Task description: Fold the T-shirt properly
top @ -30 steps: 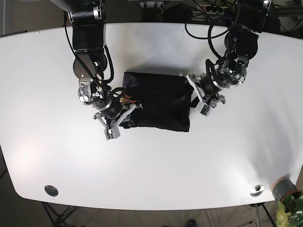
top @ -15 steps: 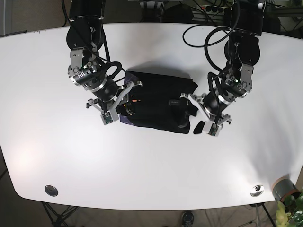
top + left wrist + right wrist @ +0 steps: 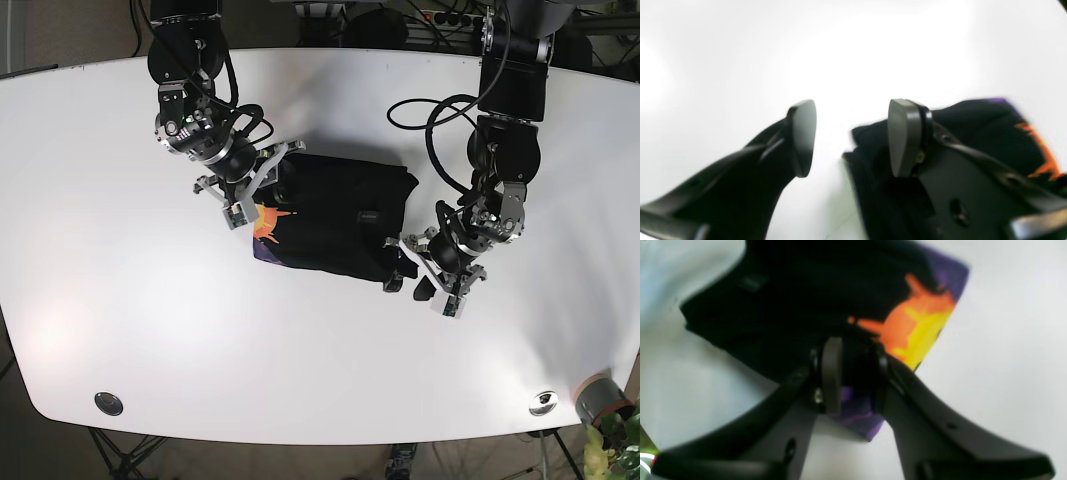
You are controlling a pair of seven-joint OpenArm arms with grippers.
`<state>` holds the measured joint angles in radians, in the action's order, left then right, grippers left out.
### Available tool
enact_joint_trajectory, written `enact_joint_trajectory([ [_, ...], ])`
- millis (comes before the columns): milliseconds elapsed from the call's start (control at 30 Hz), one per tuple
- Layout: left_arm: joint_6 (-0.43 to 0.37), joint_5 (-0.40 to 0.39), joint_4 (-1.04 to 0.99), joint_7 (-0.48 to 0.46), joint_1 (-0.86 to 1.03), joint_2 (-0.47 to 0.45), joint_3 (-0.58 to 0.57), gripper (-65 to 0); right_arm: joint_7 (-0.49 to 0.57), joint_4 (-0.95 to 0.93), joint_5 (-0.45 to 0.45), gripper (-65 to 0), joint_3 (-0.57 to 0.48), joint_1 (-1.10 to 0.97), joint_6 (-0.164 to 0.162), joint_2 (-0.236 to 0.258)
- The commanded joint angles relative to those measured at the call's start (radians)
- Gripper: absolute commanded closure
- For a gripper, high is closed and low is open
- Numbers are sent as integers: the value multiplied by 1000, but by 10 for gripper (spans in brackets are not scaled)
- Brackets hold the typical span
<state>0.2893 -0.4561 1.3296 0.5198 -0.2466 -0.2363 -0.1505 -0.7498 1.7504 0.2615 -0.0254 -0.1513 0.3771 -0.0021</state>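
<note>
The black T-shirt (image 3: 335,215) lies folded mid-table, with an orange and yellow print (image 3: 268,224) showing at its left edge. My right gripper (image 3: 258,195) is at that left edge. In the right wrist view the right gripper (image 3: 856,373) is part shut over the T-shirt (image 3: 790,306), beside the orange print (image 3: 917,323) and a purple patch. My left gripper (image 3: 412,278) is at the shirt's front right corner. In the left wrist view the left gripper (image 3: 851,140) is open, with the shirt's edge (image 3: 973,133) by its right finger (image 3: 902,136).
The white table (image 3: 320,350) has round metal insets at the front left (image 3: 108,403) and front right (image 3: 543,402). A grey cup (image 3: 598,397) and a plant (image 3: 622,445) stand at the front right corner. Cables (image 3: 440,60) hang at the back.
My right gripper has moved toward the back along the shirt's left edge, uncovering the orange print. My left gripper has shifted forward and slightly right to the shirt's front right corner.
</note>
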Motion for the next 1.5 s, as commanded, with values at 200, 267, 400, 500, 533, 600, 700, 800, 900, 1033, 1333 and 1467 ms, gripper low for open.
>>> enact_joint_trajectory([
  [200, 4, 38, -167, -123, -13, -10, 4, -307, 148, -134, 6, -122, -11, -14, 16, 0],
  [267, 4, 64, -192, -149, -13, -8, 4, -307, 149, -159, 6, -122, -11, -8, 16, 0],
  [400, 4, 81, -223, -166, -20, -8, 4, -307, 149, -165, 12, -122, -12, -6, 16, 0],
  [500, 4, 76, -204, -166, -20, -8, 5, -307, 148, -123, 14, -122, -12, -8, 16, 0],
  [533, 4, 76, -181, -160, -21, -8, 9, -307, 143, -96, 14, -122, -12, -11, 16, 0],
  [600, 4, 76, -143, -160, -20, -8, 10, -307, 140, -50, 14, -122, -12, -14, 16, 0],
  [700, 4, 76, -49, -160, -12, -11, 12, -307, 83, 26, 14, -122, -12, -8, 15, 0],
  [800, 4, 76, 38, -155, 23, -15, 13, -307, 32, 89, 14, -122, -8, 12, 13, 0],
  [900, 4, 78, 164, -103, 72, -39, 32, -307, 17, 119, 6, -122, -6, 55, 9, 0],
  [1033, 4, 78, 296, -39, 145, -38, 62, -307, 16, 89, 5, -122, -5, 138, 7, 12],
  [1333, 4, 78, 509, 24, 362, -39, 82, -307, 20, -165, 6, -122, -9, 342, 9, 52],
  [1467, 4, 78, 526, 23, 458, -38, 78, -307, 43, -284, 6, -122, -6, 407, 16, 52],
])
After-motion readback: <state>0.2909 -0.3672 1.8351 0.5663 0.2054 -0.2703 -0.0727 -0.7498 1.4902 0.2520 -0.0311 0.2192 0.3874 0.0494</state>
